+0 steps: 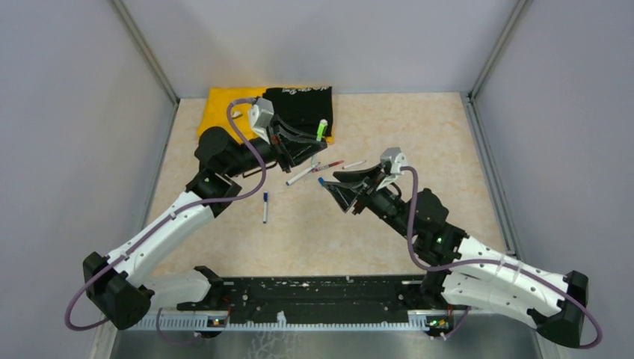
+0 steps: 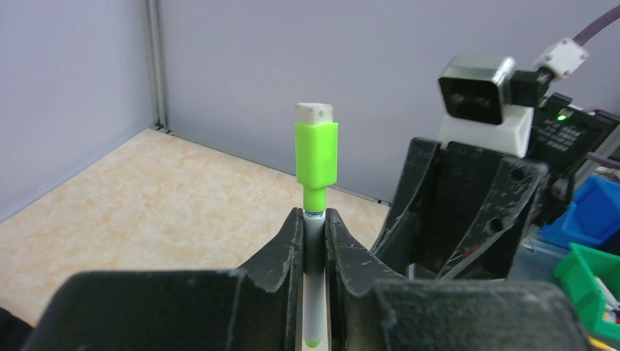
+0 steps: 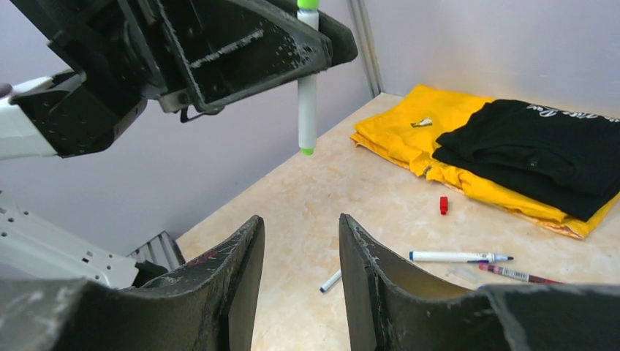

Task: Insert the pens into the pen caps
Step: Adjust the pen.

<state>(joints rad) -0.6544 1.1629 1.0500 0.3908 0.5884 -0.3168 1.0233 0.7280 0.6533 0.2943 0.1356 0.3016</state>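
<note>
Top external: L gripper (image 1: 314,143) is seen raised over the far part of the table (image 1: 419,134), closed on a green pen (image 1: 322,129) w/ the cap end upward, just in front of a black cloth (image 1: 299,105) that is laid on a yellow cloth (image 1: 220,108). R gripper (image 1: 334,183) is set near it, to the right and lower, fingers parted, nothing held. Btw. the two grippers a white pen (image 1: 301,176) and a maroon pen (image 1: 330,165) are lying on the table close together; a blue-capped pen (image 1: 265,207) is lying apart from them, nearer the arm bases. Left wrist: the green pen is clamped upright btw. the L fingers (image 2: 281,248), the white barrel pinched just below the green cap (image 2: 316,150), which is on the pen's upper end w/ a white stub on top. R arm's cam (image 2: 475,91) is seen at right, and blue and green bins (image 2: 588,241) at the far right edge. Right wrist: the R fingers are held apart, the gap btw. them bare. The green pen is seen hanging vertical from L gripper above, its lower end clear of the table. Beyond, a red cap (image 3: 444,205) is lying just in front of the yellow cloth; the white pen, dark-tipped, and the maroon pen are lying side by side at right; a further pen (image 3: 330,281), only part seen, is lying near the R fingers.
</note>
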